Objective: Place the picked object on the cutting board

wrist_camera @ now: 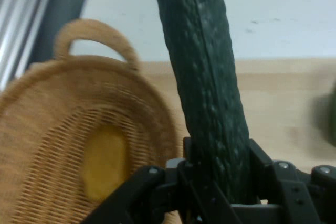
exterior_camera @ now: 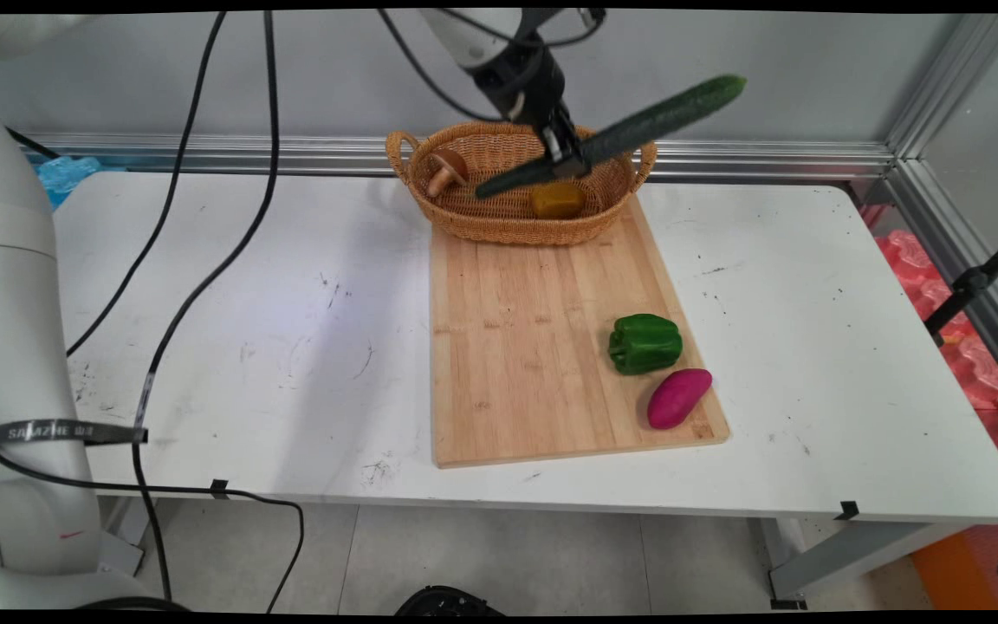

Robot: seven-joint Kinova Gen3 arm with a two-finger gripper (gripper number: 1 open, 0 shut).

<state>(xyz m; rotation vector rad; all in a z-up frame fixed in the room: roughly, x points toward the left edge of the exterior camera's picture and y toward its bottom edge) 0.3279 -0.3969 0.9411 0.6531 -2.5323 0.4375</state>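
The jaws (exterior_camera: pixel 570 161) are clamped on a long dark green cucumber (exterior_camera: pixel 638 130), gripping it closer to its lower end, and they hang in the air right over the wicker basket (exterior_camera: pixel 508 221). The cucumber tilts, its long end rising up and away from the jaws toward the wall, its short end dipping across the basket's opening. Directly below the jaws, inside the basket, sits a yellow-brown piece (exterior_camera: pixel 558 200); farther along the basket's floor lies a brown mushroom (exterior_camera: pixel 445 169). The basket stands on the far end of a wooden cutting board (exterior_camera: pixel 516 347) on the white bench (exterior_camera: pixel 248 347). Well away from the jaws, at the board's near end, a green bell pepper (exterior_camera: pixel 644 343) sits just beside a purple sweet potato (exterior_camera: pixel 678 398).
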